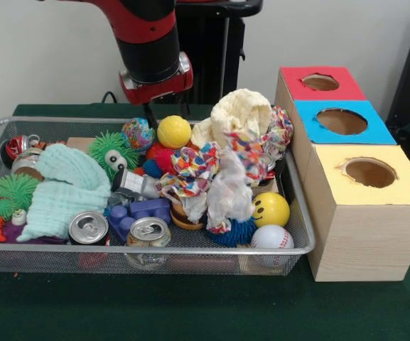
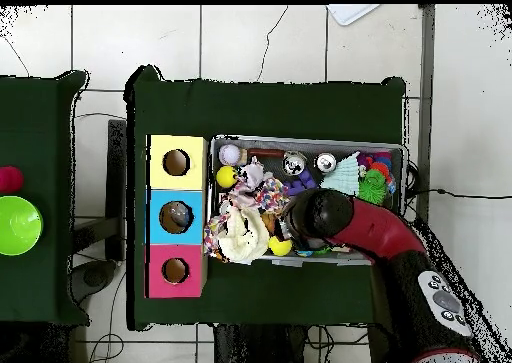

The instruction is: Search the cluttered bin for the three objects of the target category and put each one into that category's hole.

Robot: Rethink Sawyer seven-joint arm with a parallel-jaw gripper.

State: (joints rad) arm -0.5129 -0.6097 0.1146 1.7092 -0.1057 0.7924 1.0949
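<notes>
From the front, the wire mesh bin is seen filling the left and centre of the frame on a dark green worktop. The red and black arm comes down from the top edge to the bin's far rim at upper centre. Of the hand two dark fingers are seen, spread apart, close to a yellow ball. One crushed clear bottle is seen lying in the middle of the bin among a green spiky toy, blue blocks and patterned cloths — its label is too small to be read. Two silver cans stand against the near rim; no writing can be made out on them. Right of the bin, just beside its edge, a box with red, blue and yellow tops is set, a round hole in each. Open worktop is left along the bottom of the frame and behind the bin's far rim.

From overhead, the bin is seen at centre, its lower right part hidden by the arm. The box lies against its left edge — yellow uppermost, red lowest. The hand itself is covered.
</notes>
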